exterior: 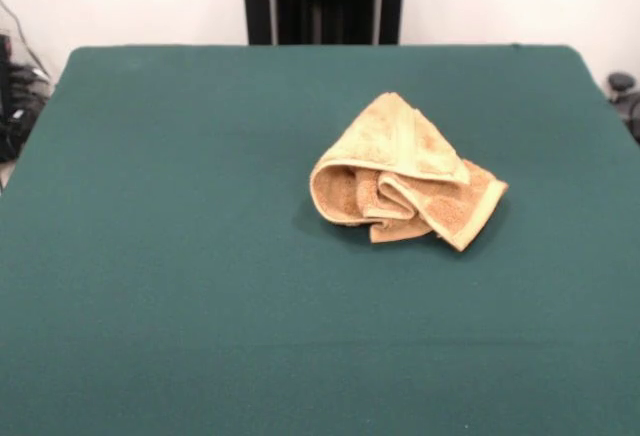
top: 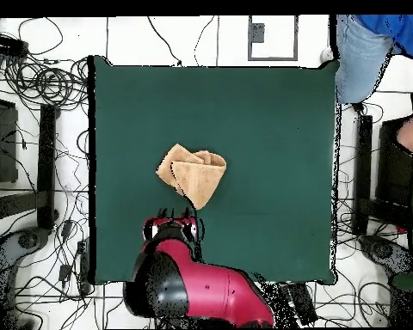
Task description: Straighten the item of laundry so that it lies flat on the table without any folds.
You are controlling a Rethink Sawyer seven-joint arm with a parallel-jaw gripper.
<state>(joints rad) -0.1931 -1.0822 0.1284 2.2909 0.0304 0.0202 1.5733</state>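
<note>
The red and black arm (top: 197,288) sits drawn back over the table's edge by the robot's base in the overhead view, its bulky joints bunched together. The gripper (top: 177,225) shows only as a dark cluster, its state unreadable.

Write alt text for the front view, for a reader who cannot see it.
A tan-orange towel lies crumpled in a folded heap on a dark green table, a little right of centre. The rest of the tabletop is bare; only dark parts of the robot hang at the top edge, well clear of the towel.
</note>
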